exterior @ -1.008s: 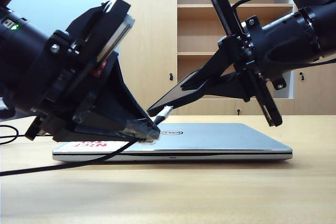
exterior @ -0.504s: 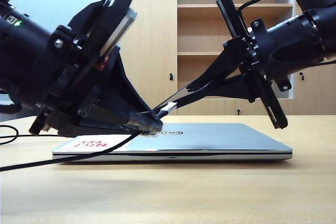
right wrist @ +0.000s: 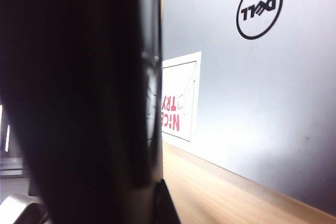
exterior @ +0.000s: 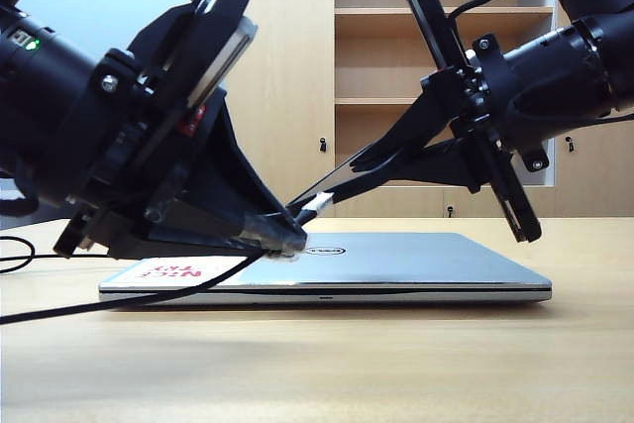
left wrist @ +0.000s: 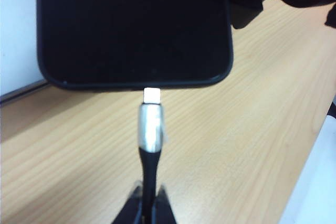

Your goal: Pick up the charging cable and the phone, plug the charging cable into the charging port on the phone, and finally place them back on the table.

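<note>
Plug and port sit almost nose to nose above the closed silver laptop (exterior: 396,263). The left gripper (left wrist: 147,203) is clenched on the charging cable (left wrist: 148,169), pinching the black cord just behind its silver plug, and in the exterior view this gripper (exterior: 287,235) hovers just over the laptop lid near the round logo. From there the cord trails down over the lid's left part and across the table (exterior: 327,364) toward the left edge of the view.

The right gripper (exterior: 332,185) reaches in from the right and grasps the phone (left wrist: 134,27), held tilted with its lower end pointing down at the plug. In the left wrist view the plug's white tip is right at the middle of the phone's bottom edge, lined up with it; whether it has entered the port cannot be told. In the right wrist view the phone (right wrist: 79,93) is a dark slab filling half the picture, its long edge running just beside the laptop lid (right wrist: 252,103) and a white sticker (right wrist: 181,98) with pink lettering.

Bare tabletop lies open in front of the laptop's near edge and to its right. Behind stands a wooden shelf cabinet (exterior: 396,47), well apart from both arms.
</note>
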